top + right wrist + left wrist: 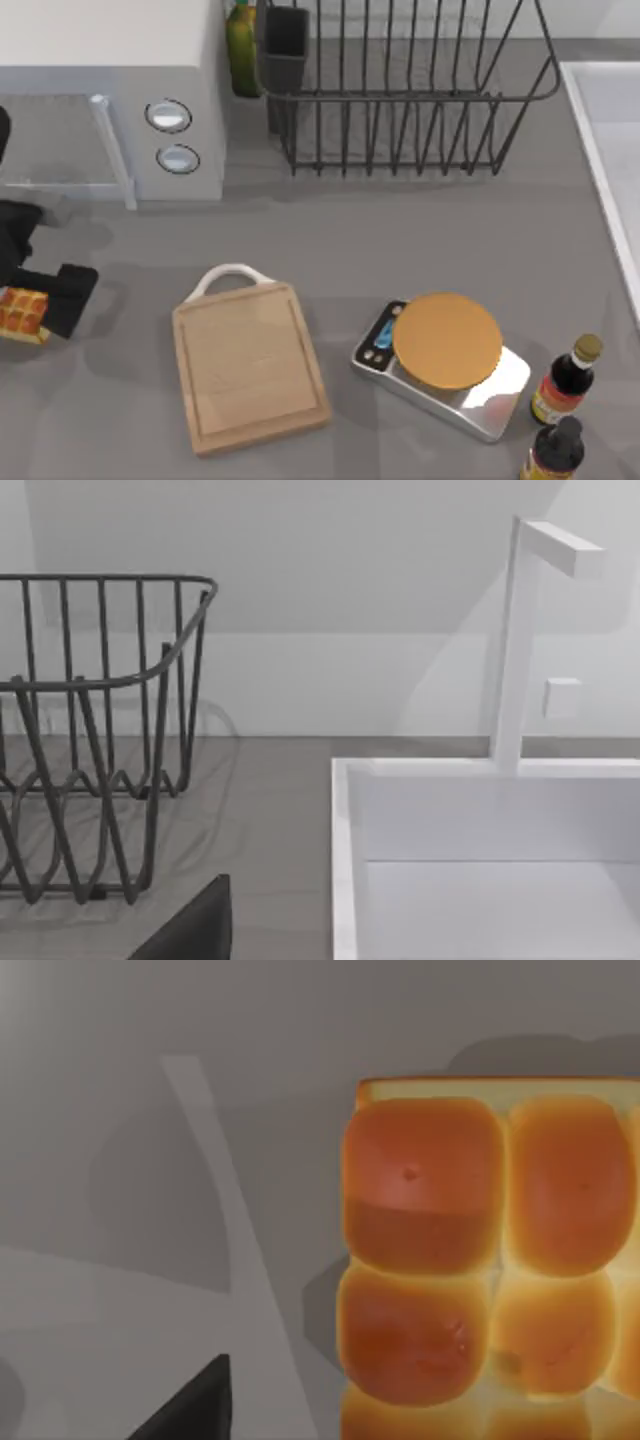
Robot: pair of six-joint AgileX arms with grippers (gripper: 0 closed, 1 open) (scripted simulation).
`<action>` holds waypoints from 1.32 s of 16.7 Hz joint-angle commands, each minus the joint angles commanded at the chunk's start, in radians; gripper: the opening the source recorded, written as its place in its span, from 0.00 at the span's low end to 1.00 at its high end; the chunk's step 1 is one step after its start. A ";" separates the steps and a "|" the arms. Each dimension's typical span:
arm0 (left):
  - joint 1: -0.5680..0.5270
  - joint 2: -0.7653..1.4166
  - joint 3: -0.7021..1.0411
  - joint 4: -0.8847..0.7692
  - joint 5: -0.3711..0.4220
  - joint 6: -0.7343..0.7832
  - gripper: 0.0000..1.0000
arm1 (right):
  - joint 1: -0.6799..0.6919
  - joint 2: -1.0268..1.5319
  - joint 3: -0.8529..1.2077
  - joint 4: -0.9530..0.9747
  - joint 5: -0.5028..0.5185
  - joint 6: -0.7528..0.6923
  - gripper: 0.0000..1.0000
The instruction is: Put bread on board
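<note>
- At the far left edge of the top view, low in the frame, the left gripper [30, 300] sits over the bread [22, 312], a small golden-orange block partly tucked under the black arm.
- I cannot tell whether this gripper is apart, together or clamped on the loaf; its fingers are hidden from above.
- The left wrist view gives what the overhead shot lacks: the bread [480, 1260] close up, glossy bumpy rolls with a paler side strip, lying on the grey surface [120, 1080], with one dark fingertip [195, 1410] poking in at the lower left, apart from the loaf.
- The board [250, 365] lies lower centre in the top view, light wood with a groove and a white loop handle, well apart from the bread, bare on top.
- Right of the board stands a silver scale [445, 360] with a round orange top; two dark bottles [565, 385] with yellow labels stand at the lower right, their writing too small to read.
- Upper left is a microwave [110, 100]; a wire dish rack [410, 90] fills the upper middle.
- The right wrist view adds a white sink [480, 860] with a white faucet [520, 640], beside the rack [100, 740]; one dark fingertip [195, 930] shows at the lower edge, and I cannot tell the right gripper's state.
</note>
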 joint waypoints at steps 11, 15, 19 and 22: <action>-0.002 0.115 0.025 0.096 0.001 0.000 0.85 | 0.000 0.000 0.000 0.000 0.000 0.000 1.00; -0.002 0.115 0.025 0.096 0.001 0.000 0.55 | 0.000 0.000 0.000 0.000 0.000 0.000 1.00; -0.002 0.115 0.025 0.096 0.001 0.000 0.25 | 0.000 0.000 0.000 0.000 0.000 0.000 1.00; -0.002 0.115 0.025 0.096 0.001 0.000 0.02 | 0.000 0.000 0.000 0.000 0.000 0.000 1.00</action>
